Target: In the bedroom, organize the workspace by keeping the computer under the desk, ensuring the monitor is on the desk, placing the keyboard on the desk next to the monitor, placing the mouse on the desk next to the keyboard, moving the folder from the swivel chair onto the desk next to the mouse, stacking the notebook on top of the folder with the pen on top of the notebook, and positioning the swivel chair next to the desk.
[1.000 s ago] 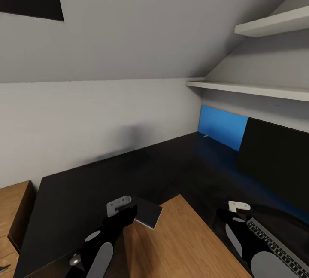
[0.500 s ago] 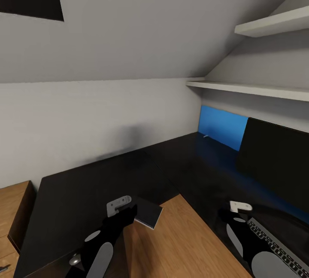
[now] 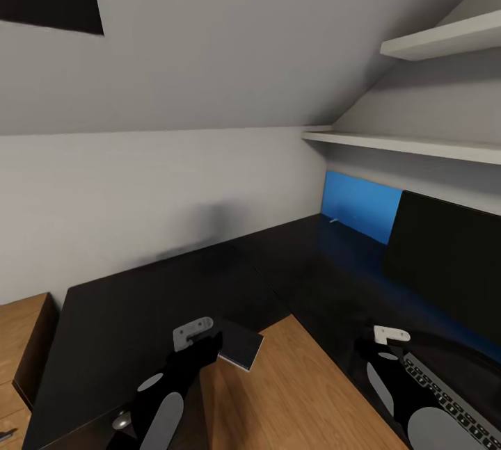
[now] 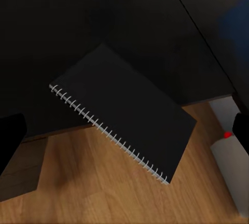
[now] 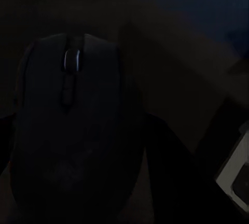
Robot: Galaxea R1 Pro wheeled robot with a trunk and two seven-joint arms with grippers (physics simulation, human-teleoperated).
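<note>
We look down over the long black L-shaped desk (image 3: 209, 276) with its bright blue back panel (image 3: 358, 205), and we count two arms in play. Our left gripper (image 3: 209, 347) is open above one black spiral-bound notebook (image 4: 124, 112), which lies over the desk's edge at the inner corner, with the oak-wood floor (image 3: 292, 394) beneath; the notebook's far end lies on the black top, its near end over the wood. In the left wrist view the wire spiral runs along one long edge, and we see two dark fingertips, one at each side of the frame; the head view shows the notebook lying at the desk's edge beside the gripper.

On the other side, our right gripper (image 3: 381, 351) hovers low over the desk, just beside the end of one slim dark keyboard (image 3: 445, 398) with grey-black keys. The right wrist view shows one dark computer mouse (image 5: 72, 130) with a grey scroll wheel right between the fingers, close up and dim. Whether the fingers press on it or stand apart, we cannot tell in that gloom.

One large flat black-fronted monitor (image 3: 445, 266) stands on the desk, behind the keyboard, against the blue panel. Two white wall shelves (image 3: 417, 145) sit above.
</note>
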